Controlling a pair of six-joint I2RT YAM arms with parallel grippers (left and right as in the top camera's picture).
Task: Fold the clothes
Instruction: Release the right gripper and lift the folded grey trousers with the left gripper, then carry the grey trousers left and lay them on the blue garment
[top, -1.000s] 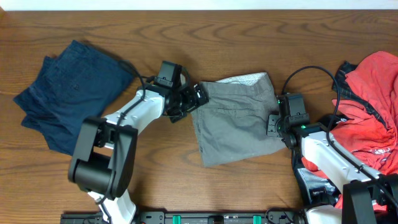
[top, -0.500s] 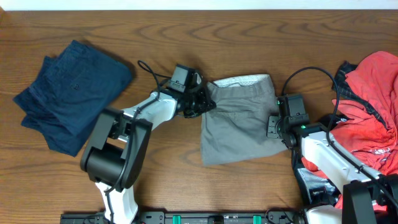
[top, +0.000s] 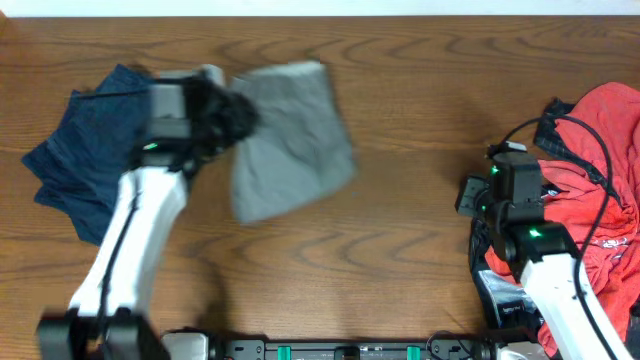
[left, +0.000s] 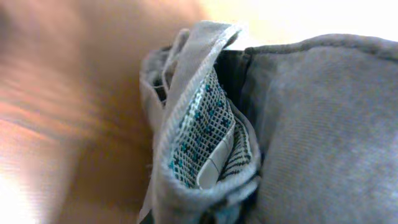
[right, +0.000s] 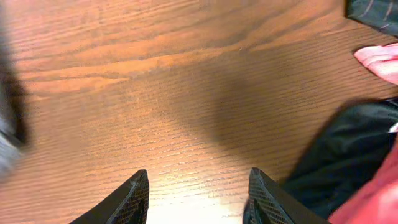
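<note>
grey shorts (top: 292, 140) in left pincer (top: 238, 117)

Brown wood-grain table (top: 420, 90), folded navy shorts (top: 70, 170) at its left end, heap of red and black garments (top: 600, 130) at its right edge.

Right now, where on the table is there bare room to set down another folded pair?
The widest bare table lies in the middle, between the grey shorts and the right end effector. Crowded: the left, where navy shorts sit beside the grey, and the right, with the red pile.
</note>
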